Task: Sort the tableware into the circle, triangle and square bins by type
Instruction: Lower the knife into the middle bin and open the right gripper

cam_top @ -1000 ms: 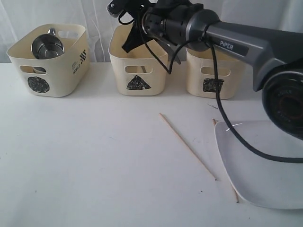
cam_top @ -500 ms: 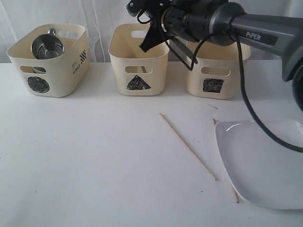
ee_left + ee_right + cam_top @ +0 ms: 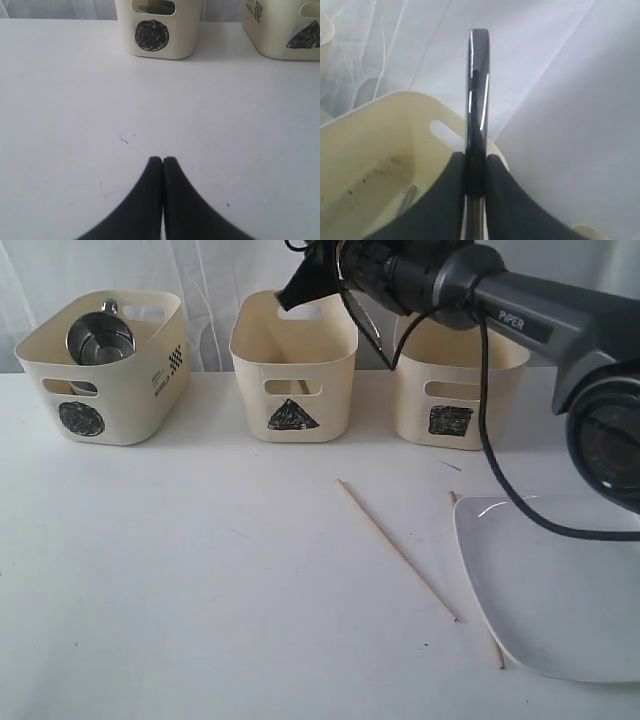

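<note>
My right gripper (image 3: 298, 287) hangs above the back rim of the triangle bin (image 3: 293, 390), shut on a steel knife (image 3: 477, 100) that shows edge-on between the fingers. Below it, a slim steel piece (image 3: 407, 197) lies inside that cream bin (image 3: 380, 150). A steel mug (image 3: 100, 338) sits in the circle bin (image 3: 110, 390). The square bin (image 3: 455, 400) stands at the right. Two wooden chopsticks (image 3: 395, 548) lie on the table, one partly under the white plate (image 3: 560, 590). My left gripper (image 3: 163, 160) is shut and empty, high over bare table facing the circle bin (image 3: 159, 37).
The right arm (image 3: 520, 325) and its black cable (image 3: 485, 470) stretch over the square bin and the plate. A white curtain hangs behind the bins. The triangle bin's corner (image 3: 290, 35) shows in the left wrist view.
The right arm has swung and risen, so the gripper with the knife now sits higher over the triangle bin. The left gripper and the table objects have not moved.
</note>
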Tool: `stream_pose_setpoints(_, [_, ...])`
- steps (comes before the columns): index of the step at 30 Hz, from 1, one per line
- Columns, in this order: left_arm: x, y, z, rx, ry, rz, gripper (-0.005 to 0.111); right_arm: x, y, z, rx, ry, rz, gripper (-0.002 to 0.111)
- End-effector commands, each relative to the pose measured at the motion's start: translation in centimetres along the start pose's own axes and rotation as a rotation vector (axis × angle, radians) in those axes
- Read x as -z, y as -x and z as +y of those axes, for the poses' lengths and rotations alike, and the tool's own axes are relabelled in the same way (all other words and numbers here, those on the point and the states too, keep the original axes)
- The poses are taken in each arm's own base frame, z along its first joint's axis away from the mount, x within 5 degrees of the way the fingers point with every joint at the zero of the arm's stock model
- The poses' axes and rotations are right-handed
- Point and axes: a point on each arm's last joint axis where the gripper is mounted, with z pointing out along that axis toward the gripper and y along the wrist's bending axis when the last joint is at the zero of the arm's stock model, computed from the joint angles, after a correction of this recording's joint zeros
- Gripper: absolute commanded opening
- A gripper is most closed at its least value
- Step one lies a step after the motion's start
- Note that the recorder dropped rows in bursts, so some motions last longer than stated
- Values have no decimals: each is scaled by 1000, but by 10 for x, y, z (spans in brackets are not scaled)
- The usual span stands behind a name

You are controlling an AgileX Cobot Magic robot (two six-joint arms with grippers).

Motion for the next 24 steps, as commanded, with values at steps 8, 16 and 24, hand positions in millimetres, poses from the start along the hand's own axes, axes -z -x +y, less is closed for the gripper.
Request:
stream_pose_setpoints(8, [0, -1, 0, 11, 0, -2, 0, -11, 10, -1, -174, 72, -226, 0])
stream_pose_setpoints(16, [0, -1, 0, 11, 0, -2, 0, -19, -5, 3, -282, 66, -148, 9])
stream_pose_setpoints(24, [0, -1, 0, 11, 0, -2, 0, -17, -14, -7, -274, -4, -36, 19])
